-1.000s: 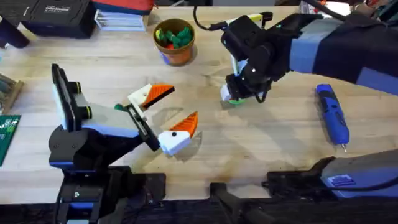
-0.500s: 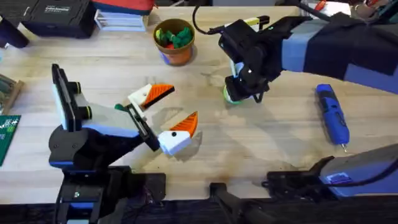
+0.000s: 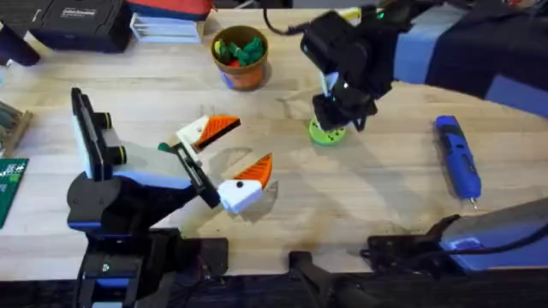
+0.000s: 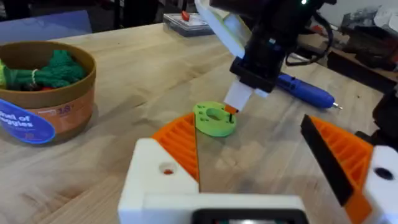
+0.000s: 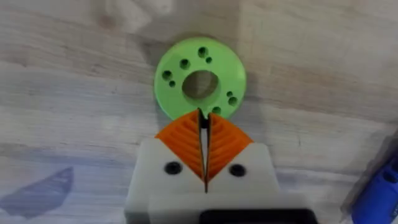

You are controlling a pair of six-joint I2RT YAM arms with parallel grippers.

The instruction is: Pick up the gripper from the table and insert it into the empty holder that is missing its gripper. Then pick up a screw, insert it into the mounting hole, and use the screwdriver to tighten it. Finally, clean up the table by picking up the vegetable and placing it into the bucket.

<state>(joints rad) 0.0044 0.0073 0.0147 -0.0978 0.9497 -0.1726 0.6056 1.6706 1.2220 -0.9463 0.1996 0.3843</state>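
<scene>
The right pincer (image 5: 204,146) is pressed closed above the green disc (image 5: 199,85); the left pincer (image 3: 229,152) is spread wide over the worktop (image 3: 385,188).

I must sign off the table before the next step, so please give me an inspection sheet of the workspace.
Surface: pale wooden table.
Job's things: screwdriver lies at the right; bucket holds toy vegetables.
Clutter: green disc; black case; circuit board.
Grippers: left gripper open, above the table; right gripper shut, tips over the disc's edge.
Cables: black cable at the far edge.
Surroundings: workshop gear beyond the table.
</scene>
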